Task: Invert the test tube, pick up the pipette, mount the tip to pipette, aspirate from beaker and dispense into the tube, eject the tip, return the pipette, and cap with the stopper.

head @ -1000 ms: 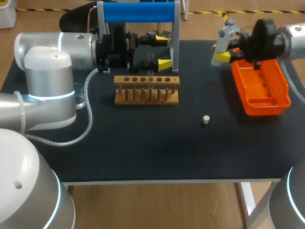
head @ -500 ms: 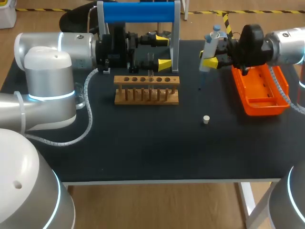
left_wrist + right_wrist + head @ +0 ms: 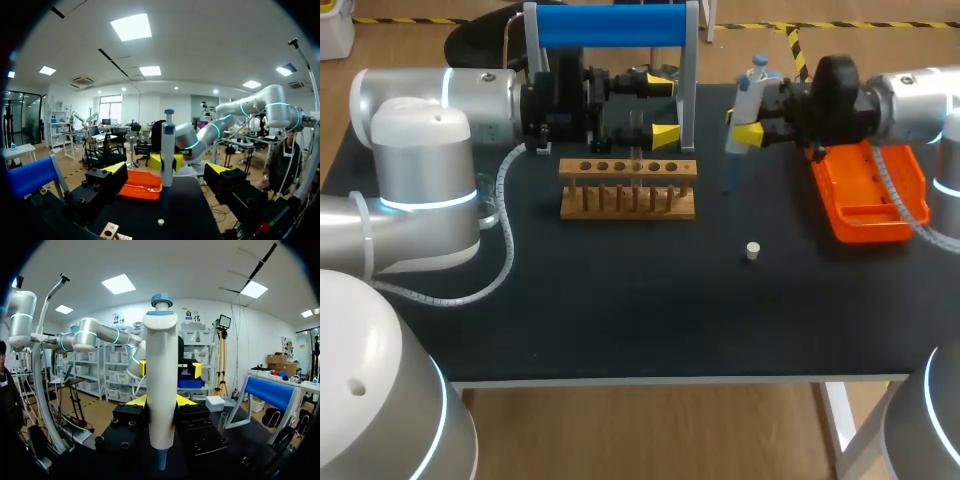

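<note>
The right tool is pinching the pipette upright, its fingers pressed on the white barrel from both sides, so the pick-up step looks done. A thin shaft hangs below the barrel, under the tool, but whether a tip is seated on it cannot be told. The orange tray lies behind and below that tool, and the wooden rack is ahead of it. The left tool stands spread just above the rack's far side, gripping nothing. The test tube stands upright in the rack just below it, so the inverting seems finished, though its mouth is too small to read. The stopper lies on the desk, below the right tool and well apart from the tube, so capping is not yet done. By this judgement, what is left is drawing up liquid, dispensing into the tube, ejecting the tip, returning the pipette to the blue-barred stand beyond the left tool, and capping.
</note>
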You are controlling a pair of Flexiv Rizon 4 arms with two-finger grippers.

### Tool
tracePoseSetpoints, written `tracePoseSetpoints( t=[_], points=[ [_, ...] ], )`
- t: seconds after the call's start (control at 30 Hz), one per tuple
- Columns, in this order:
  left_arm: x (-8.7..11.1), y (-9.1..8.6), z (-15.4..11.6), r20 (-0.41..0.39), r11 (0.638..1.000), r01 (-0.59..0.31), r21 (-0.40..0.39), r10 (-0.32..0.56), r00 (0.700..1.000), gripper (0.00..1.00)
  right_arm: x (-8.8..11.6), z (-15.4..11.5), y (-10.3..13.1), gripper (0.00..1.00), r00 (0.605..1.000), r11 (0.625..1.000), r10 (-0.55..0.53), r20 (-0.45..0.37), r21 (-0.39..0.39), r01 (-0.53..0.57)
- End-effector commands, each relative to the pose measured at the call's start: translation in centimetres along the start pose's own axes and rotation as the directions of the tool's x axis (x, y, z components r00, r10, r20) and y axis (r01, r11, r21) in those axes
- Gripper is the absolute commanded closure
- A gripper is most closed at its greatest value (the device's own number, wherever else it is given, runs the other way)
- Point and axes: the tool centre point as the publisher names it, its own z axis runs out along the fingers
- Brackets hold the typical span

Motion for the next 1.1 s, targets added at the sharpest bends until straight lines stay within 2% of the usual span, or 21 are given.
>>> tracePoseSetpoints(
  t=[0.03, 0.43, 1.1],
  points=[
    [0.0, -0.1, 0.0, 0.0, 1.0, 0.001, -0.003, -0.001, 1.0, 0.0, -0.2, 1.4, -0.1, 1.0, 1.0, 1.0, 0.005, -0.003, 0.004, -0.005],
    [0.4, -0.1, -0.4, 0.065, 1.0, -0.018, 0.025, 0.016, 0.998, 0.0, -0.4, 4.5, -0.3, 1.0, 0.999, 1.0, 0.011, -0.048, 0.003, -0.011],
    [0.5, 0.1, -0.5, 0.061, 0.999, -0.018, 0.033, 0.016, 0.998, 0.0, -1.1, 7.8, -1.1, 1.0, 0.997, 1.0, 0.023, -0.07, 0.02, -0.021]
  ],
)
